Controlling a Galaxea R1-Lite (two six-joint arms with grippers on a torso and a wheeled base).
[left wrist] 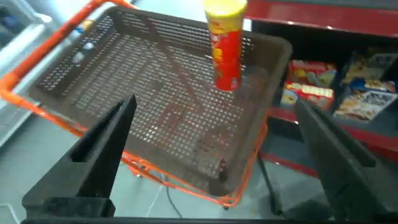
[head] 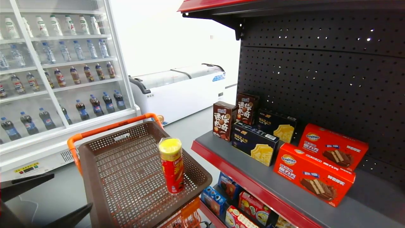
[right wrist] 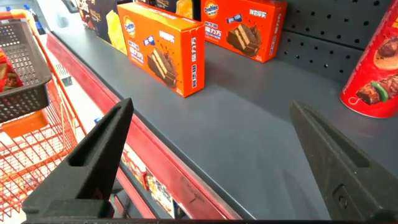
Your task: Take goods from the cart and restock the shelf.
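Left gripper (left wrist: 211, 163), jaws spread wide and empty, hangs by the cart basket (left wrist: 124, 74) where the chip can (left wrist: 227, 53) stands upright: likely light, stiff-walled but crushable and smooth, best pinched gently around its middle, squarely across.

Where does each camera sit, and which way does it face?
Head view: on the robot's head, facing forward and down at the cart basket, red can and shelf; left gripper at lower left.
Left wrist view: on the left wrist, looking down into the cart basket at the red can, past its own open gripper.
Right wrist view: on the right wrist, looking along the shelf at the orange boxes, past the open right gripper.
Shared: head and left wrist both show the red can; head and right wrist, the orange boxes.
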